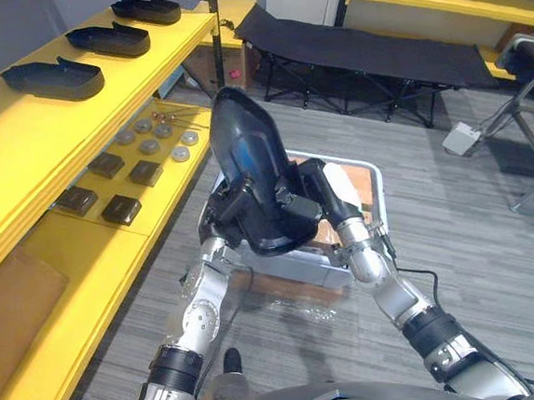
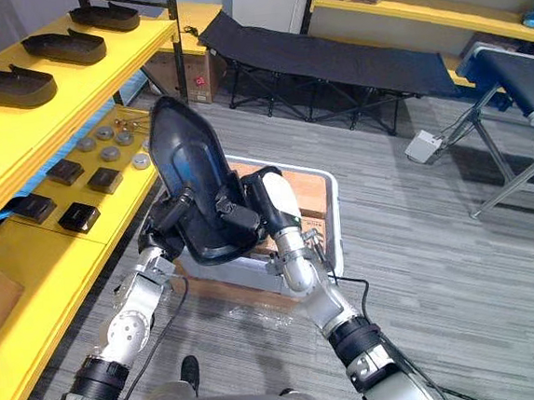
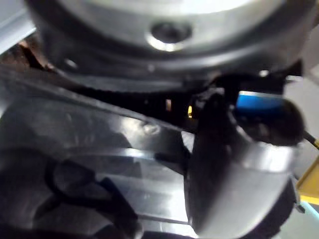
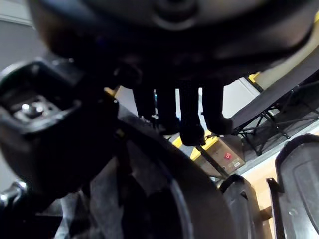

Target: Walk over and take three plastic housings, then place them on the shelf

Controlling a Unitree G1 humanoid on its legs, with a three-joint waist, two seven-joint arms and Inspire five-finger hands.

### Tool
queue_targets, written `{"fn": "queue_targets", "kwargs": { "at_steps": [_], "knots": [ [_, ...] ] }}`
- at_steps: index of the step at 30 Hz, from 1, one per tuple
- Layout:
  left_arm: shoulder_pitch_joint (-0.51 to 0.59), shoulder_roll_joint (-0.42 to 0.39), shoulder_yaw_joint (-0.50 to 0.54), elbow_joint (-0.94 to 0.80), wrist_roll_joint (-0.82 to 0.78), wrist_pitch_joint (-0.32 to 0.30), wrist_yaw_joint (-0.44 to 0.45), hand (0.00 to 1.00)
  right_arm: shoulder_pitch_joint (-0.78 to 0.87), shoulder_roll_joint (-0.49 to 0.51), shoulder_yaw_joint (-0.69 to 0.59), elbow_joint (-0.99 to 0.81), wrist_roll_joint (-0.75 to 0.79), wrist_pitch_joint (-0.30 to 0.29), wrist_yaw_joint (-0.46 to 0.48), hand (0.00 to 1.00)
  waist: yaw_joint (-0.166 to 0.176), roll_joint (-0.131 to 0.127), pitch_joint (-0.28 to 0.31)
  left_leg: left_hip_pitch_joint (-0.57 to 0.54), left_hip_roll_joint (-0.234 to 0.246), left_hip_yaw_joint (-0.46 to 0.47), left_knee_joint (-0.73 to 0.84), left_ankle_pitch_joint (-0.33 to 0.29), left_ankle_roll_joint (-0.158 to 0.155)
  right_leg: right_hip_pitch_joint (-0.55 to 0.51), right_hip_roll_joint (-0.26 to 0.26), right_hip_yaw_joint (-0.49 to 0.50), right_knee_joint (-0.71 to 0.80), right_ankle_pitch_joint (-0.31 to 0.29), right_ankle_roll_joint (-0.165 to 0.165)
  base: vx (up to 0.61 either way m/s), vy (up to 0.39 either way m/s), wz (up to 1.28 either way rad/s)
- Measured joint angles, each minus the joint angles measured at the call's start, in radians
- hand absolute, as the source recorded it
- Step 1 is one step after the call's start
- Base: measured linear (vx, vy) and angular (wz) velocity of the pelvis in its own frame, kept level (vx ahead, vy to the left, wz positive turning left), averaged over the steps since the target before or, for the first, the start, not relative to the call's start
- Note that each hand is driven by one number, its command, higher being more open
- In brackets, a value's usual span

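Plastic housing (image 1: 254, 159) stands with its long axis near upright, lower end clasped by the curled fingers of my left hand (image 1: 226, 211) and right hand (image 1: 306, 197), just right of the yellow shelf (image 1: 19, 147), left hand nearer.

Both arms are silver-grey, built of rounded, jointed segments; the left arm (image 1: 200, 320) and the right arm (image 1: 387, 283) each wear a black ribbed collar (image 1: 174, 367) well back from the fingers; the left hand (image 1: 229, 211) and right hand (image 2: 249, 204) are dark; a smooth pale cover (image 2: 283, 197) lies beside the right hand's fingers (image 4: 191, 117), slim dark rods side by side.
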Motion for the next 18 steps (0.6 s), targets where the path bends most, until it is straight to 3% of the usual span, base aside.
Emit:
{"fn": "queue_targets", "kwargs": {
  "at_steps": [3, 7, 8, 14, 18],
  "knots": [
    [-0.004, 0.003, 0.020, 0.000, 0.095, 0.015, -0.012, 0.00, 0.014, 0.016, 0.015, 0.000, 0.000, 0.001, -0.012, 0.00, -0.002, 0.000, 0.000, -0.001, -0.001, 0.002, 0.000, -0.003, -0.003, -0.002, -0.001, 0.003, 0.001, -0.003, -0.005, -0.02, 0.014, -0.02],
    [-0.005, 0.013, 0.020, 0.000, 0.107, 0.037, -0.039, 0.00, 0.032, 0.015, 0.024, -0.001, 0.028, 0.000, -0.019, 0.00, -0.005, 0.000, 0.000, -0.005, 0.001, 0.007, 0.000, -0.004, 0.000, -0.011, -0.004, 0.011, 0.004, -0.003, -0.005, -0.01, 0.013, -0.04],
    [-0.005, 0.015, 0.020, 0.000, 0.105, 0.039, -0.040, 0.00, 0.033, 0.015, 0.024, -0.001, 0.033, 0.000, -0.019, 1.00, -0.006, 0.000, 0.000, -0.005, 0.001, 0.008, 0.000, -0.004, 0.000, -0.013, -0.005, 0.012, 0.005, -0.003, -0.005, -0.01, 0.009, -0.06],
    [-0.002, 0.026, 0.012, -0.007, 0.088, 0.013, -0.062, 0.00, 0.038, 0.012, 0.025, -0.018, 0.077, -0.032, -0.025, 1.00, -0.028, 0.009, 0.002, -0.007, 0.001, 0.012, 0.003, -0.005, -0.001, -0.020, -0.005, 0.016, 0.011, -0.004, -0.006, 0.00, 0.000, -0.01],
    [0.087, 0.016, 0.014, -0.165, 0.110, -0.040, -0.060, 0.00, 0.112, 0.013, 0.010, -0.180, 0.175, -0.070, -0.027, 1.00, -0.031, 0.036, 0.004, -0.011, 0.001, 0.024, 0.004, -0.007, -0.007, -0.036, -0.007, 0.026, 0.020, -0.008, -0.010, 0.02, 0.000, -0.07]
  ]
}}
